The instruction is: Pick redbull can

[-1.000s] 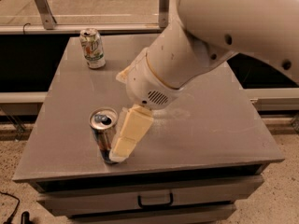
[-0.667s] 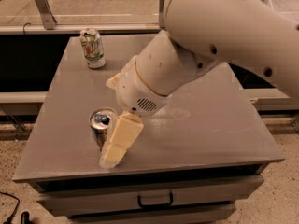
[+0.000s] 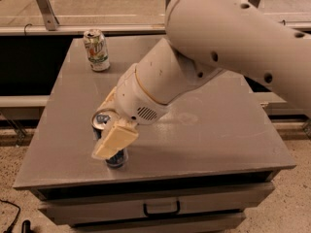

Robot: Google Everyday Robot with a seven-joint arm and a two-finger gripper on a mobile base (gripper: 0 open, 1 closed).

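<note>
the end effector (image 3: 112, 139) sits over the redbull can (image 3: 101, 119) at the counter's (image 3: 214, 135) front-left; whether it clamps the can, i cannot tell. a white-green can (image 3: 96, 50) stands at the counter's back-left.

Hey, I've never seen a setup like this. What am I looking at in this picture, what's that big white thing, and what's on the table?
The big white thing is a robot arm, reaching in from the upper right. There is only one picture, taken by a camera looking down at the table from its front side; where that camera is mounted is not known.

At the end of the arm is the gripper, the cream-coloured clamp it uses to grasp things. It is down at the front left of the table, right against the redbull can, a slim blue and silver drink can that it is meant to pick up. The can stands on the table and is partly hidden by the gripper, so I cannot tell whether it is gripped yet.

A white and green can stands at the back left. Below the tabletop is a drawer.
</note>
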